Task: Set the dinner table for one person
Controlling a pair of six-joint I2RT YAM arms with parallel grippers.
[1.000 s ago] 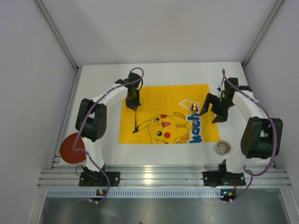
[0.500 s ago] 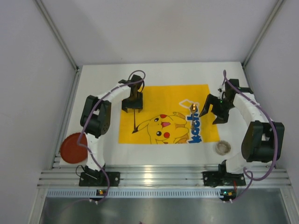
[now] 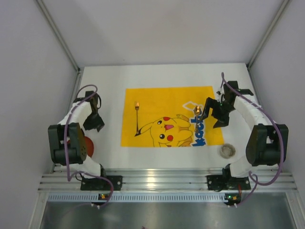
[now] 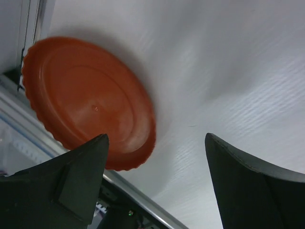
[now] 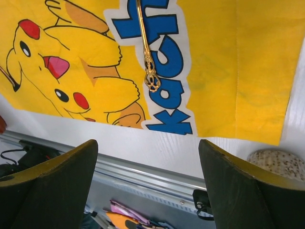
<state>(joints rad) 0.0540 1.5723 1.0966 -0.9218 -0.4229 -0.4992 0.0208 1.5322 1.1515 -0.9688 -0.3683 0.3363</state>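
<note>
The dinner table (image 3: 167,76) is the white top carrying a yellow cartoon-print cloth (image 3: 162,95). A slim piece of cutlery with a gold tip (image 3: 137,119) lies on the cloth's left part. A gold piece with an ornate handle (image 5: 145,47) lies on the blue lettering at the right (image 3: 196,117). My left gripper (image 3: 94,123) hangs open left of the cloth, above the white top beside a red plate (image 4: 90,100), jaws wide and empty (image 4: 155,138). My right gripper (image 3: 214,119) stands open and empty (image 5: 145,143) beside the gold piece.
A speckled bowl (image 3: 227,150) sits off the cloth's near right corner, also low right in the right wrist view (image 5: 276,160). The red plate (image 3: 86,145) is half hidden under the left arm. Metal rails (image 3: 162,181) run along the near edge.
My left gripper opened, left the gold-tipped cutlery lying on the cloth's left part, and swung left to the red plate. The right gripper barely moved.
</note>
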